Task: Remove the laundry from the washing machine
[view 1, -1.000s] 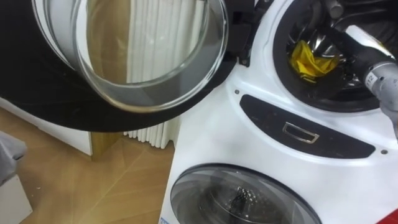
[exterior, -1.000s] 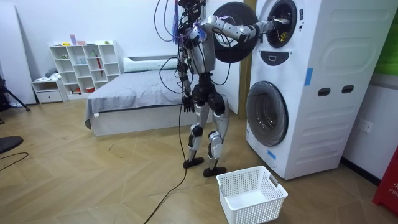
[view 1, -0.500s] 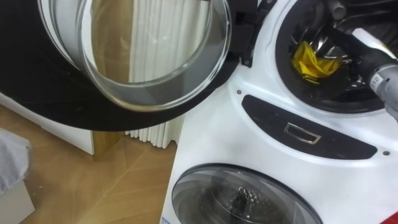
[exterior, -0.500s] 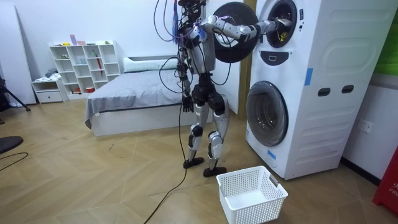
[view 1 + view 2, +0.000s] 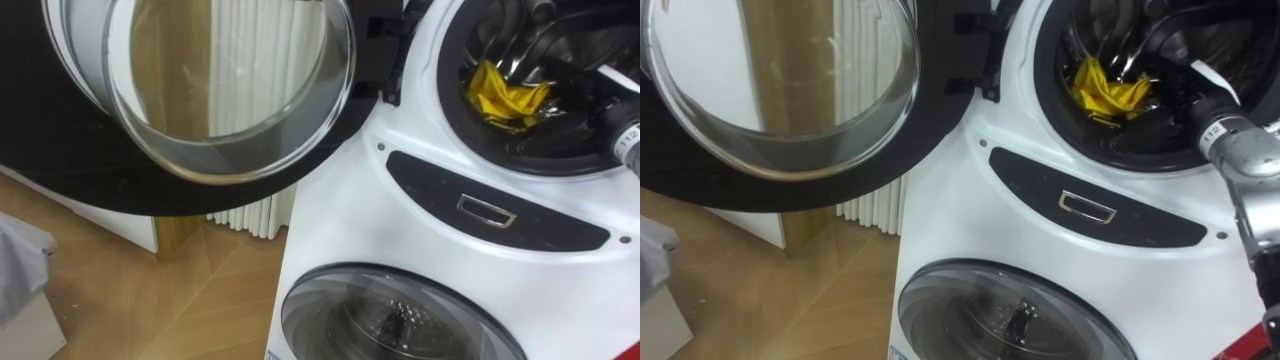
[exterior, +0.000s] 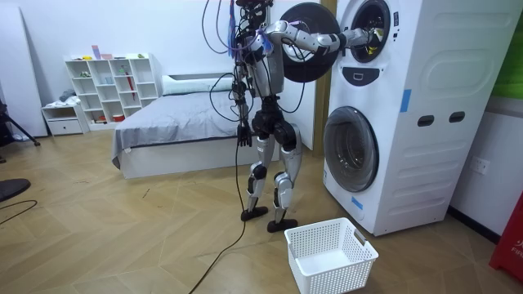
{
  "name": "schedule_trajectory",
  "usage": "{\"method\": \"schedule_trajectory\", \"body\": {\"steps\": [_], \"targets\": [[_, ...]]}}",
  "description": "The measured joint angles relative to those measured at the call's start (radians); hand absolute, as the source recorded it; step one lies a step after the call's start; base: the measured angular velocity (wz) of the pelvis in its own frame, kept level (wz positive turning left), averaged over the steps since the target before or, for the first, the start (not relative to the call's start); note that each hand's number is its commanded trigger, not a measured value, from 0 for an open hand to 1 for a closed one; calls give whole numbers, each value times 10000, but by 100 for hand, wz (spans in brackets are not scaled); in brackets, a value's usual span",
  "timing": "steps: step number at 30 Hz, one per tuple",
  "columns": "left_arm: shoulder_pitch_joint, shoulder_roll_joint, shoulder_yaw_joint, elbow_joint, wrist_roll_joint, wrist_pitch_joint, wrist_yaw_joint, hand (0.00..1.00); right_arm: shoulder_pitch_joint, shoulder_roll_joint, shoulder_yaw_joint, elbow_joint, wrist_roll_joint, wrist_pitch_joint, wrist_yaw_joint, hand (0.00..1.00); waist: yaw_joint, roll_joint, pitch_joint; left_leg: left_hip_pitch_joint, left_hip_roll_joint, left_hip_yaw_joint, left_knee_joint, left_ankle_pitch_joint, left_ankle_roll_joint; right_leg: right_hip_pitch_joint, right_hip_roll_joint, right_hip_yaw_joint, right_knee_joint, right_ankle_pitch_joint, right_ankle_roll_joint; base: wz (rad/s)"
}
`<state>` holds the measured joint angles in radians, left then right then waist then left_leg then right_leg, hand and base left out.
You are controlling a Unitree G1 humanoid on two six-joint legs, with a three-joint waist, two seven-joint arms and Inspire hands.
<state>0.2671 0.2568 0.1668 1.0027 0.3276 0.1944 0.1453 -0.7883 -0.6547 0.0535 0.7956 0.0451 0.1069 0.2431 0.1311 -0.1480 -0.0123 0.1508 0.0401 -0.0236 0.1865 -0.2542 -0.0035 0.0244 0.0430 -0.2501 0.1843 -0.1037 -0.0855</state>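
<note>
Up on a stack of two white washing machines point(image 6: 392, 106), the upper drum point(image 5: 560, 150) stands open. Its round glass door point(image 5: 215, 95) is swung out to the left, which leaves the opening free for an arm. In the room view the robot stands upright on the wooden floor just left of the stack, its right arm stretched level into that drum. Inside, toward the drum's left, lies a crumpled yellow cloth point(image 5: 506, 96). The dark right hand point(image 5: 1165, 48) sits at the cloth's right edge, touching it or nearly so; I cannot tell whether its fingers have closed on the fabric. The left hand point(image 6: 243, 135) hangs by the robot's hip, too small to tell how its fingers are held. A white laundry basket point(image 6: 331, 255) sits on the floor near the robot's feet — probably to receive the cloth. The step in hand looks like the grasp itself.
</note>
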Motion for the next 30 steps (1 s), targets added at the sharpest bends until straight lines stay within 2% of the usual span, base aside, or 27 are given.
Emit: {"method": "schedule_trajectory", "body": {"steps": [2,10,15,20,27,30], "targets": [[0,-1,223,0,-3,-75,-1,0,-56,-38,3,286,300,-90,35,0,2,-43,-29,11,-9,-45,2,2,4,23,-6,-12,0,-15,19,5],[25,-8,862,-4,-18,-311,17,0,-182,-166,3,485,817,-90,206,0,-82,-79,-54,-24,-15,-66,-77,3,7,21,-22,-52,-31,-30,39,1],[6,-9,871,-6,-34,-341,51,0,-291,-176,3,475,1352,-76,215,0,-212,-108,-76,-125,-14,-58,-71,5,10,-73,-25,-62,-45,-27,40,0],[128,-12,871,-6,-17,-261,282,0,-325,-209,3,468,1927,33,214,0,-387,-169,-135,-176,10,-59,-11,13,22,-41,-34,-205,-144,-15,36,4],[139,-60,874,-15,8,-244,416,0,-378,-209,-10,471,2309,38,214,0,-455,-127,-105,-162,20,136,-12,22,36,-28,-65,-201,-144,-7,49,0],[149,-115,874,-16,8,-243,416,0,-447,-209,-33,472,2337,46,222,0,-455,-76,-68,-162,25,143,-32,22,36,-31,-64,-204,-140,-7,50,0]]}}
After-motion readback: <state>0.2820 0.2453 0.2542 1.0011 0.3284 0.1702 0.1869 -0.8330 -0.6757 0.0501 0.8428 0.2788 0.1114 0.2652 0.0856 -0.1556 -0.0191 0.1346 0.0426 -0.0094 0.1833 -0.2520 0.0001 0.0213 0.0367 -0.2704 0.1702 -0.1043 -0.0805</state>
